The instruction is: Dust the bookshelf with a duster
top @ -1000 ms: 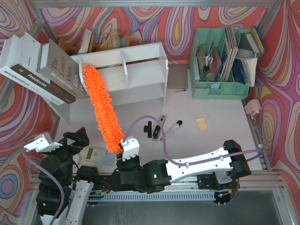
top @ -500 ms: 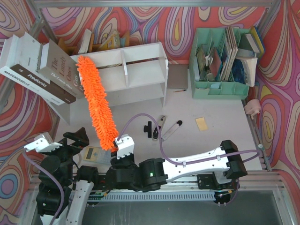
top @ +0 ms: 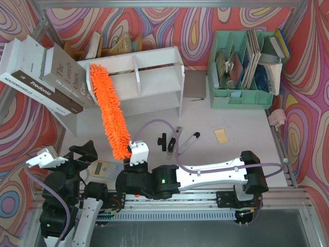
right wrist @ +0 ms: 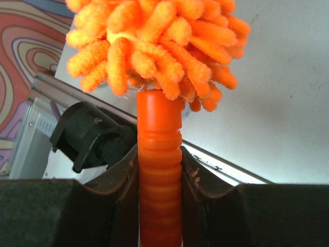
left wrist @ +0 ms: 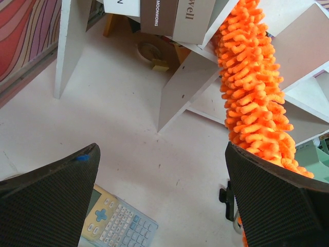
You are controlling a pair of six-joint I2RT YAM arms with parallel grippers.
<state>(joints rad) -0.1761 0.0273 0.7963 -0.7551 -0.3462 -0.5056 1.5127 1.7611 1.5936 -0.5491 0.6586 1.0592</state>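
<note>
The white bookshelf (top: 154, 77) stands at the back middle of the table. The orange fluffy duster (top: 108, 110) runs from my right gripper (top: 135, 154) up to the shelf's left end, with its tip against the top-left corner. My right gripper is shut on the duster's ribbed orange handle (right wrist: 159, 170), with the fluffy head (right wrist: 154, 46) just above the jaws. My left gripper (top: 67, 154) is open and empty at the near left, above the table. In the left wrist view (left wrist: 162, 200) it faces the shelf (left wrist: 180, 82) and the duster (left wrist: 257, 87).
Large books (top: 46, 77) lean against the shelf's left side. A mint-green organiser (top: 241, 95) stands at the back right. A calculator (top: 105, 170) lies by the left gripper. A black clip (top: 163, 141), a marker pen (top: 189, 141) and a yellow note (top: 221, 136) lie mid-table.
The right gripper has moved a little away from the base with the duster. The duster's tip swung left, then back right, and now reaches higher on the shelf's left end. The left arm has not moved.
</note>
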